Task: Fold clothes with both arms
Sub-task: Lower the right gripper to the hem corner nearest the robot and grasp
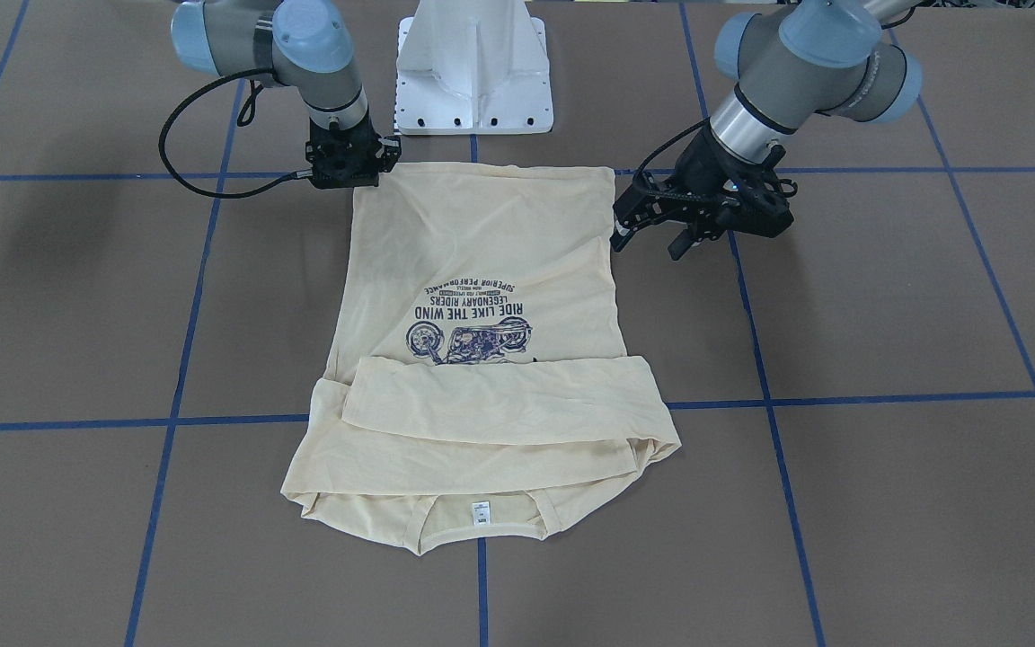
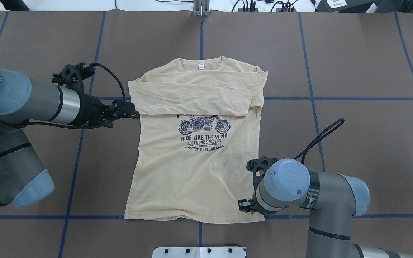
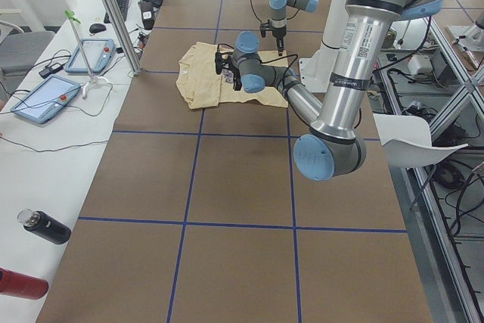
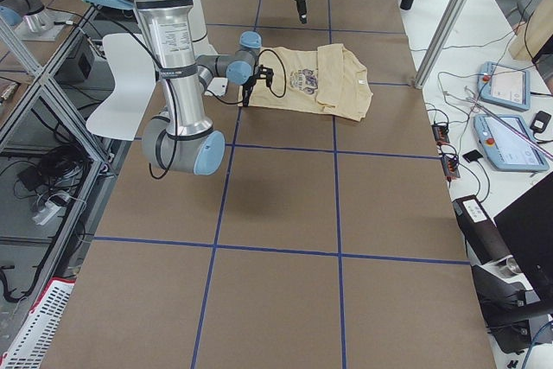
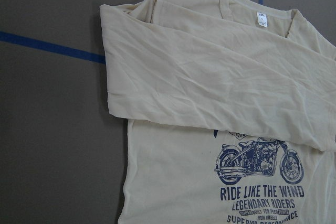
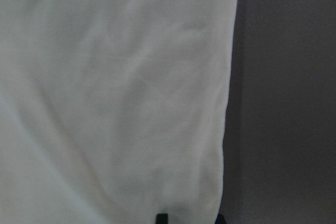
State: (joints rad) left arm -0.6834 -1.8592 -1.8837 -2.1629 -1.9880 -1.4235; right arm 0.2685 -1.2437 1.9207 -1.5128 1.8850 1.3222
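Note:
The clothes are one cream-yellow shirt (image 2: 192,168) lying flat, print up, with both sleeves folded across the chest (image 1: 499,404) and the collar label (image 5: 261,19) on the far side. My left gripper (image 1: 643,243) hovers beside the shirt's edge near the sleeve fold (image 2: 134,114); it looks open and holds nothing. My right gripper (image 1: 351,180) points down over the hem corner nearest the base. It is mostly hidden under its wrist in the overhead view. In the right wrist view a dark fingertip (image 6: 161,217) shows close over the cloth (image 6: 115,93) by its edge, and the jaws are closing.
The white pedestal base (image 1: 474,81) stands just behind the hem. Blue tape lines (image 2: 335,98) cross the brown table. A side bench carries tablets (image 3: 41,100) and a black bottle (image 3: 45,226).

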